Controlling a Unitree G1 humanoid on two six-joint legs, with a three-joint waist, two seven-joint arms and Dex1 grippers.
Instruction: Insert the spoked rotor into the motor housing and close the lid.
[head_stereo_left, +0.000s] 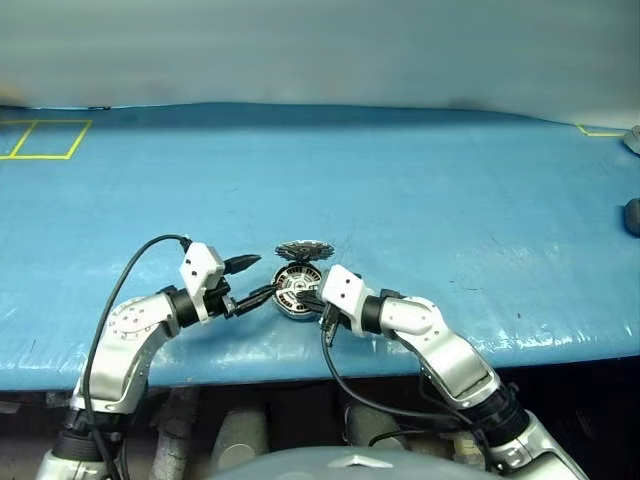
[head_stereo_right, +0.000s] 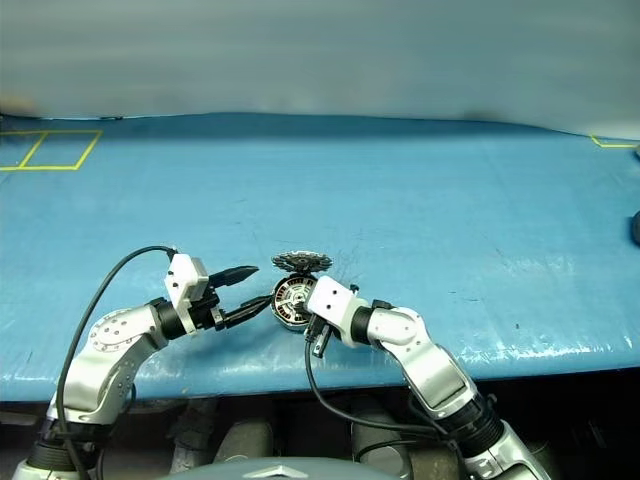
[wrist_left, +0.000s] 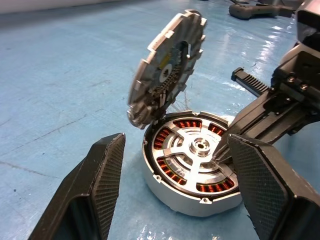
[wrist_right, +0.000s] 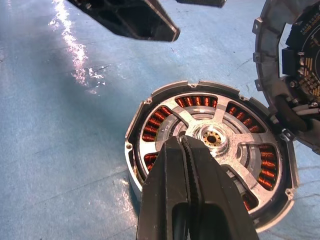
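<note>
The motor housing (wrist_left: 170, 192) lies flat on the blue table near its front edge. Copper windings show through the spoked rotor (wrist_left: 200, 147), which sits inside it. The lid (wrist_left: 165, 65) stands tilted up from the housing's far edge, with its dark-and-silver patterned inside facing my arms. My left gripper (head_stereo_left: 255, 278) is open. Both fingers are to the left of the housing, apart from it. My right gripper (wrist_right: 181, 142) is shut with nothing in it. Its tips are down on a rotor spoke beside the silver hub (wrist_right: 210, 137).
Yellow tape outlines (head_stereo_left: 45, 140) mark the table's far left corner, and a short yellow mark (head_stereo_left: 600, 131) lies at the far right. A dark object (head_stereo_left: 631, 215) lies at the right edge. The table's front edge (head_stereo_left: 300, 365) runs just in front of the housing.
</note>
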